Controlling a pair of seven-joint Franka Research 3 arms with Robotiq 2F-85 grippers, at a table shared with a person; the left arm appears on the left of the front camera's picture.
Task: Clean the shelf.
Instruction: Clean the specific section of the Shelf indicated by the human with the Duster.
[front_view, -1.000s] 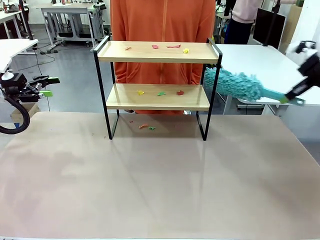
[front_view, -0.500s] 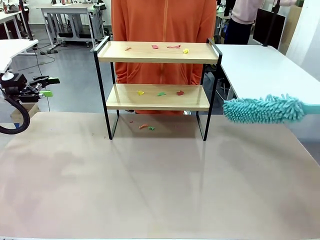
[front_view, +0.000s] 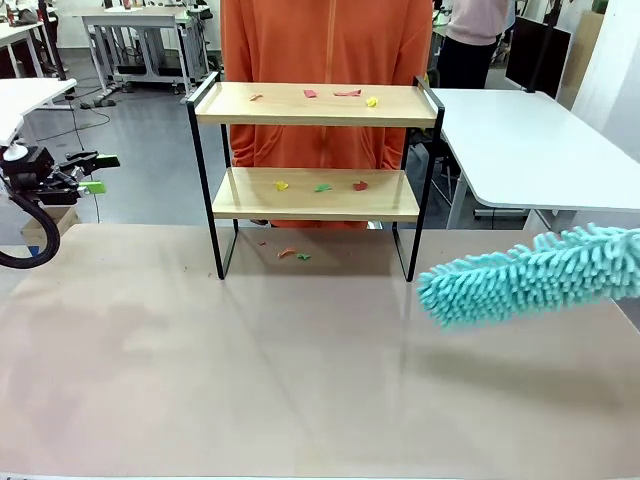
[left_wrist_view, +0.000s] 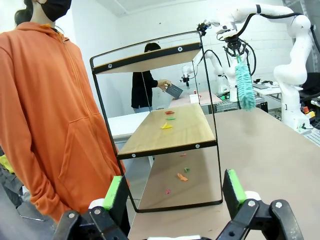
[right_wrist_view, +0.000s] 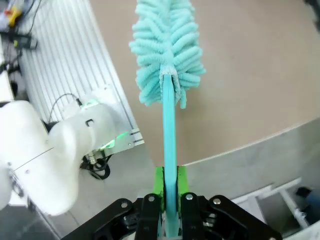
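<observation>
pinching the duster handle (right_wrist_view: 169, 135), right gripper (right_wrist_view: 170, 182); left gripper (left_wrist_view: 174, 190) spread; scraps (front_view: 320, 187) litter shelf (front_view: 290, 104).

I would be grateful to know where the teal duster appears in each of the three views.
Front view: duster lower right, right of the shelf.
Left wrist view: upper right, hanging beyond the shelf.
Right wrist view: centre, handle clamped in the right gripper.
Shared landmark: the tan tabletop.

Two-tier wood shelf (front_view: 250, 197), black frame, upright; coloured scraps (front_view: 320, 187) on both boards.
</observation>
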